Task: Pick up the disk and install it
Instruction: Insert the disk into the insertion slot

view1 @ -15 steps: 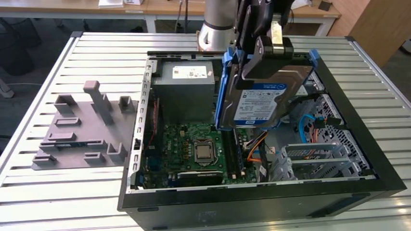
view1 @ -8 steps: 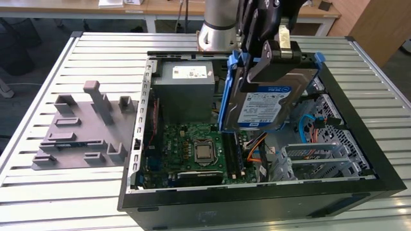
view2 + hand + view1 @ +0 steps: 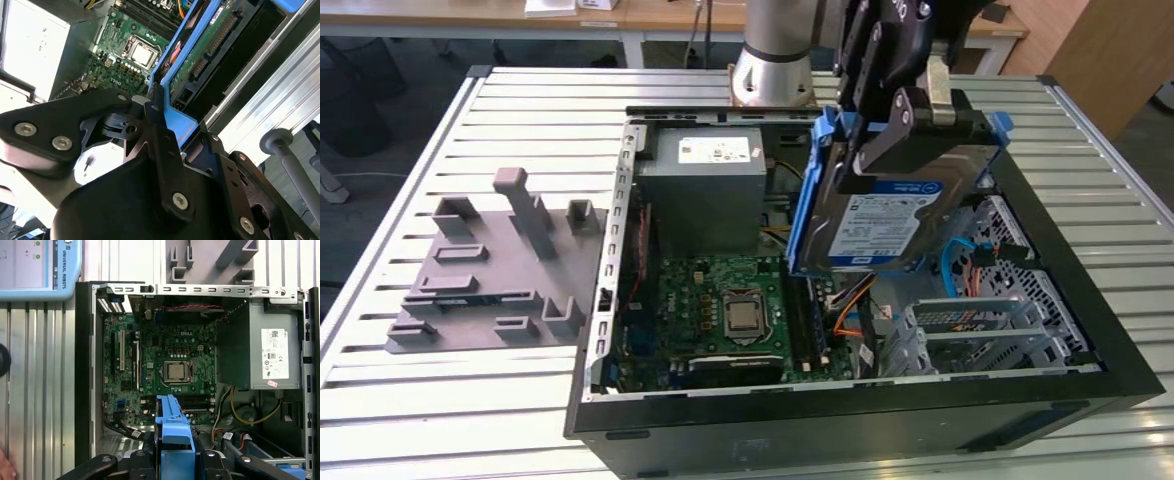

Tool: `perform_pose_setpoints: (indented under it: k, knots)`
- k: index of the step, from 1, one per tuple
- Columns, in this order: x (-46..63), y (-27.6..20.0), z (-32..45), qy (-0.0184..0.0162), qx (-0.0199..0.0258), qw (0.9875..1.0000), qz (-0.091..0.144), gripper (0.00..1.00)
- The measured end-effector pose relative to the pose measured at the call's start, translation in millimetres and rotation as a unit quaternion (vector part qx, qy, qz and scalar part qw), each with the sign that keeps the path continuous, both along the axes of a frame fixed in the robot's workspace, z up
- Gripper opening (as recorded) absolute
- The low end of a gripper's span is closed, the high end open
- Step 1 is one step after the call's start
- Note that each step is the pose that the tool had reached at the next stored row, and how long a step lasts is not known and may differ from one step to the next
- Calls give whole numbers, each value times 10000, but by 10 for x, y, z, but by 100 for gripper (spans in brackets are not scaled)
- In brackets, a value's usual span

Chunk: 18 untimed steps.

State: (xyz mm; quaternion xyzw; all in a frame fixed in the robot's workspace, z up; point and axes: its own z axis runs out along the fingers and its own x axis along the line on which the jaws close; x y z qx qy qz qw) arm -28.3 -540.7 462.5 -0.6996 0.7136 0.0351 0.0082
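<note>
The disk (image 3: 881, 225), silver-grey with a white-and-blue label and blue plastic rails, hangs tilted on edge above the right half of the open computer case (image 3: 854, 410). My gripper (image 3: 914, 135) is shut on its upper end, black fingers clamping the blue rail. In the second wrist view the disk's green circuit side and blue rail (image 3: 192, 55) run away from the fingers (image 3: 154, 102) towards the case interior. In the first wrist view the blue rail (image 3: 172, 422) juts out between the gripper's black links (image 3: 172, 462) over the motherboard's edge.
Inside the case sit a grey power supply box (image 3: 707, 185), the green motherboard (image 3: 720, 310) and a metal drive cage (image 3: 981, 325) with orange and blue cables beside it. A grey moulded fixture (image 3: 494, 270) lies on the slatted table (image 3: 480, 400) at the exterior view's left.
</note>
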Motion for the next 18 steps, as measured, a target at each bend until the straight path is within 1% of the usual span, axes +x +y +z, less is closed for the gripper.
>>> perform_pose_setpoints:
  k: [4,6,11,13,18]
  knots:
    - [38,-2,-3,0,0,10000,0,37]
    - [50,-14,-8,0,1,10000,1,37]
    - [70,-104,-22,0,0,10000,0,37]
    - [98,-123,-27,0,0,10000,0,37]
    - [230,-152,-36,0,-3,10000,0,37]
